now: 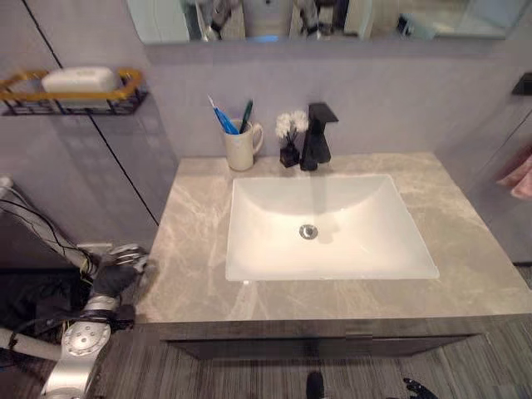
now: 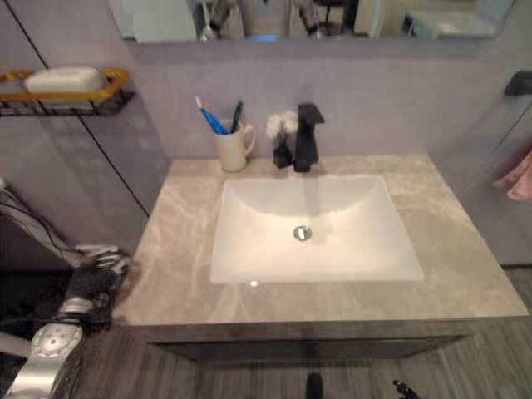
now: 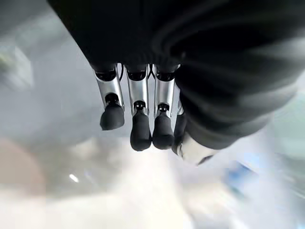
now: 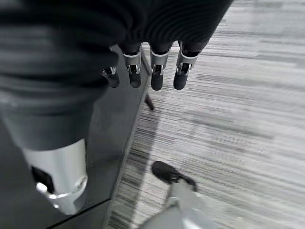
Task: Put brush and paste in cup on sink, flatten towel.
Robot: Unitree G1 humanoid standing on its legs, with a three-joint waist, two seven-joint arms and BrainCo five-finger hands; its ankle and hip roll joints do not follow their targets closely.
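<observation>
The left hand hangs by the counter's left edge, fingers nearly closed and holding nothing. The right hand is loose, over the floor. The brush and paste stand in the cup behind the sink. No writing can be read.

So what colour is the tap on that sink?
Black; the tap shows best in the left eye view.

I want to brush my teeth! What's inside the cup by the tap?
Sticking out of the cream cup are a blue toothbrush and a dark green tube or handle. Their lower ends are hidden by the cup's wall, so I can't tell what else is inside.
</observation>
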